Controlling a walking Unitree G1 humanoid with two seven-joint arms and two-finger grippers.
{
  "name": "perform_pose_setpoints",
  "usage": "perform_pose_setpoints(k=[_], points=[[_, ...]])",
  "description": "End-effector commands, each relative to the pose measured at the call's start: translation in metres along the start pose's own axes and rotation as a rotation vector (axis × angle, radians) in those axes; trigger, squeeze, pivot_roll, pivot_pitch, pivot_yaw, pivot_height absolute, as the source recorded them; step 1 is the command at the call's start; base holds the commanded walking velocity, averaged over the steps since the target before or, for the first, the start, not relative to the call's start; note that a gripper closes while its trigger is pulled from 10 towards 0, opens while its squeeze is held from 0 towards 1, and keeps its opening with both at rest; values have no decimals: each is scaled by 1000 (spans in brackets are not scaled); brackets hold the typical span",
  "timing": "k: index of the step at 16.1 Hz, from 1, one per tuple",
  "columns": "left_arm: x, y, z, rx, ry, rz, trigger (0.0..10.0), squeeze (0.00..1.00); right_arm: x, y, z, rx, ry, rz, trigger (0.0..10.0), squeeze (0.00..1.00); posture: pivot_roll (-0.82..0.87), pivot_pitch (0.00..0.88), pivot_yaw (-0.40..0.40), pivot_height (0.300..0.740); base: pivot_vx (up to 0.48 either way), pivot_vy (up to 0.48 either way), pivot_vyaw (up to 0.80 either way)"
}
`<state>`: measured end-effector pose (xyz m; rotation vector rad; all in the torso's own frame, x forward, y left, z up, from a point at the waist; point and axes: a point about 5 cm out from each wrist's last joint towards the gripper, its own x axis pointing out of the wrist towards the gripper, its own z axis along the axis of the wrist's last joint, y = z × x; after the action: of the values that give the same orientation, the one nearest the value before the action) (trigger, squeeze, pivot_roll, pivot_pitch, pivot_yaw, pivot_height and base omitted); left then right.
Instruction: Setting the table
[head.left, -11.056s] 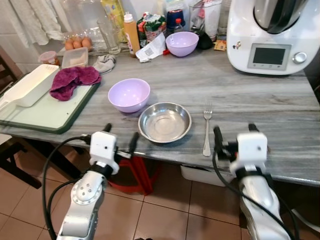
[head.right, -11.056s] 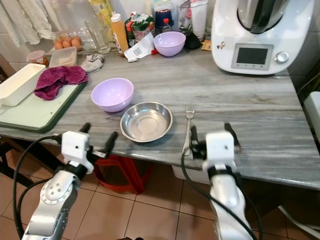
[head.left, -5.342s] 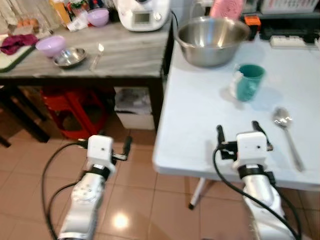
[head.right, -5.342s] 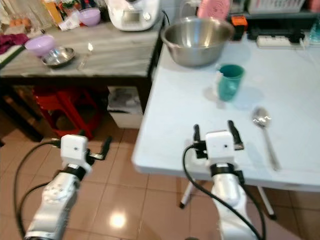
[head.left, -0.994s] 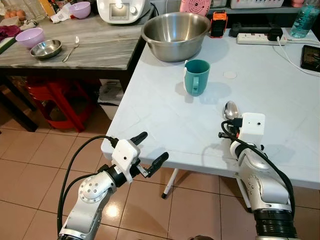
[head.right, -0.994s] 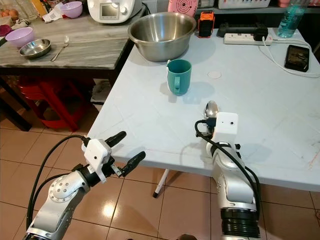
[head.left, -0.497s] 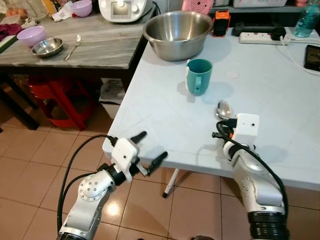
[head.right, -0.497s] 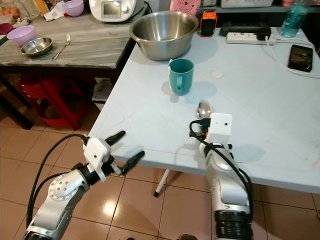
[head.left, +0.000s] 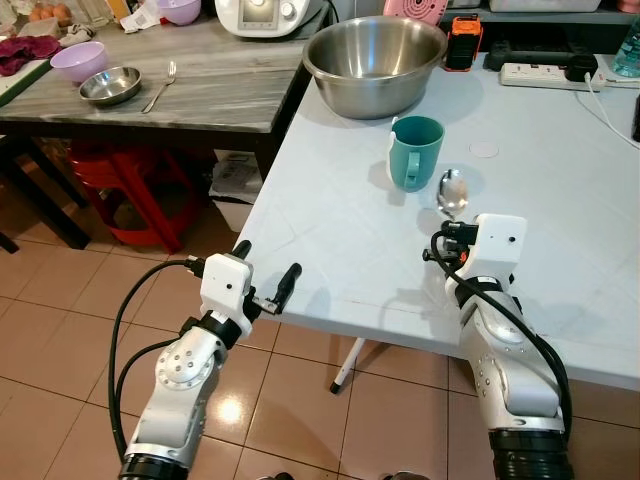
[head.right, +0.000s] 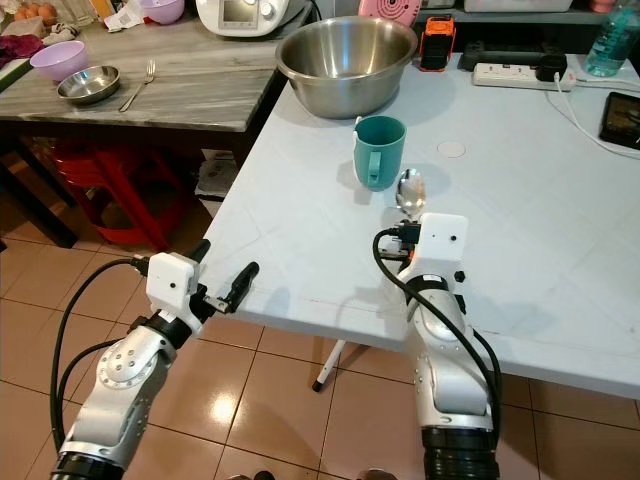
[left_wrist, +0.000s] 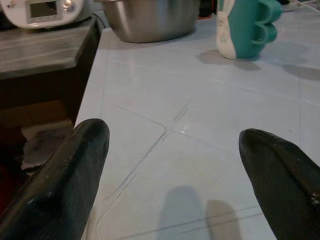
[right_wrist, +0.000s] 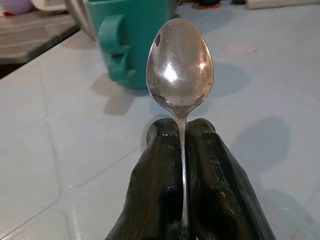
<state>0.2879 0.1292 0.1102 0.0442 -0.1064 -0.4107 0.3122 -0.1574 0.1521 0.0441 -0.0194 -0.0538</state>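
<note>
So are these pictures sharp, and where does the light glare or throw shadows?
Both eye views are sharp, with a glare spot on the floor tiles by the left arm. In the right wrist view the spoon shines with bright highlights and the close fingers look soft. In the left wrist view the near fingers are blurred, and two soft shadows fall on the white table.

Spoon (right_wrist: 180, 70) handle hidden between fingers (right_wrist: 159, 190)
</note>
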Motion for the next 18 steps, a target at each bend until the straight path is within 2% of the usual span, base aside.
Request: perform_pose_setpoints(k=[1, 2, 5, 7, 9, 11, 14, 16, 18], points=[[-1, 6, -4, -1, 27, 41, 10000, 0, -3, 2, 11, -28, -72, -7, 10000, 0, -133, 133, 109, 740, 0, 0, 0], [-1, 7, -3, -16, 25, 54, 10000, 0, -4, 4, 17, -39, -121, 44, 10000, 0, -134, 130, 108, 740, 0, 0, 0], [3, 10, -1, -60, 13, 74, 10000, 0, -7, 4, 17, -38, -133, 33, 10000, 0, -137, 123, 106, 740, 0, 0, 0], [5, 10, 0, -62, 7, 75, 10000, 0, -12, 15, 21, -98, -194, 114, 10000, 0, -142, 120, 108, 740, 0, 264, 0], [7, 7, 0, -65, 5, 62, 10000, 0, -13, 13, 16, -51, -158, 85, 10000, 0, -149, 118, 107, 740, 0, 381, 0], [7, 5, 0, -72, 5, 58, 10000, 0, -15, 13, 17, -25, -170, 115, 10000, 0, -149, 118, 107, 740, 0, 444, 0], [7, 3, -1, -83, 5, 53, 10000, 0, -14, 10, 18, -22, -173, 92, 10000, 0, -152, 115, 109, 740, 0, 446, 0], [7, 2, -2, -90, 7, 50, 10000, 0, -12, 9, 16, -99, -179, 47, 10000, 0, -152, 115, 109, 740, 0, 469, 0], [8, 1, -3, -94, 8, 47, 10000, 0, -12, 7, 14, -60, -176, 51, 10000, 0, -150, 107, 106, 740, 0, 467, 0]])
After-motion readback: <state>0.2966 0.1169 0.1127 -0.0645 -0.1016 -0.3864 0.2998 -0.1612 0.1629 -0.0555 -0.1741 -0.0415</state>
